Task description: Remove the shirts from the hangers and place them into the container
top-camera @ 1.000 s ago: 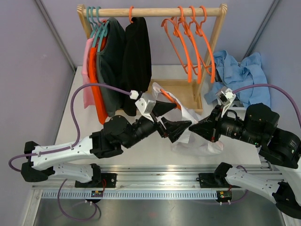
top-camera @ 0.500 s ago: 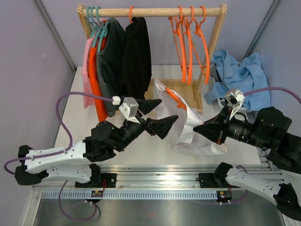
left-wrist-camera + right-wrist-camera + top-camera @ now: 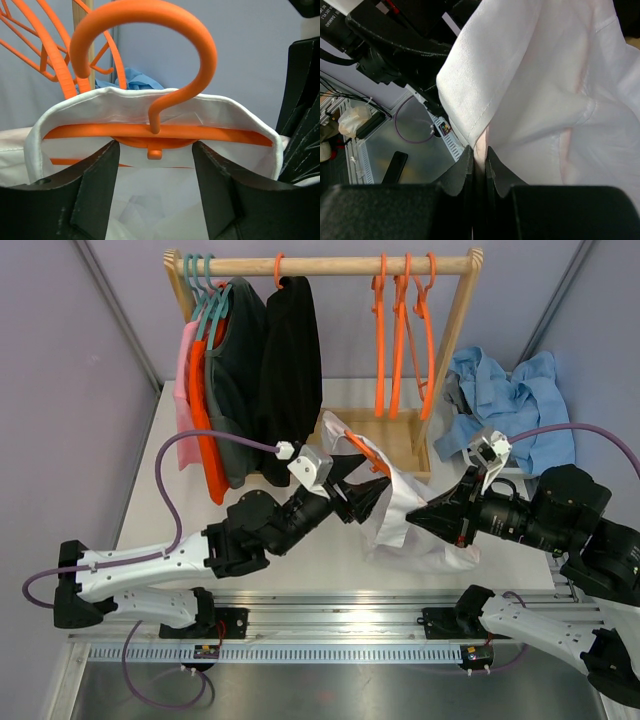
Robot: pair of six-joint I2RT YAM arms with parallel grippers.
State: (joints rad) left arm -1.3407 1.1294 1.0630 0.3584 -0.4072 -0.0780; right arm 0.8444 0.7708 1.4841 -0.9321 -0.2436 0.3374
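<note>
A white collared shirt (image 3: pixel 420 535) is held up over the table on an orange hanger (image 3: pixel 362 452). My left gripper (image 3: pixel 372 486) stands open at the collar. In the left wrist view its fingers (image 3: pixel 97 175) flank the hanger's middle (image 3: pixel 155 137), below the hook, with a gap on each side. My right gripper (image 3: pixel 410 516) is shut on a fold of the white shirt (image 3: pixel 545 75), pinched thin between its fingertips (image 3: pixel 465 165). Pink (image 3: pixel 186 390), orange (image 3: pixel 207 445), dark grey (image 3: pixel 238 380) and black (image 3: pixel 292 360) shirts hang on the rail. The container is hidden under a heap of light blue shirts (image 3: pixel 510 405).
The wooden rack (image 3: pixel 320 264) stands at the back with three empty orange hangers (image 3: pixel 400 340) on its right half and teal hangers (image 3: pixel 203 285) on the left. Its flat wooden base (image 3: pixel 395 435) lies behind the white shirt. Grey walls close in both sides.
My left gripper is at the hanger's neck, and its jaws have narrowed around it. The empty hangers are still swinging. The right gripper keeps its grip and has barely moved.
</note>
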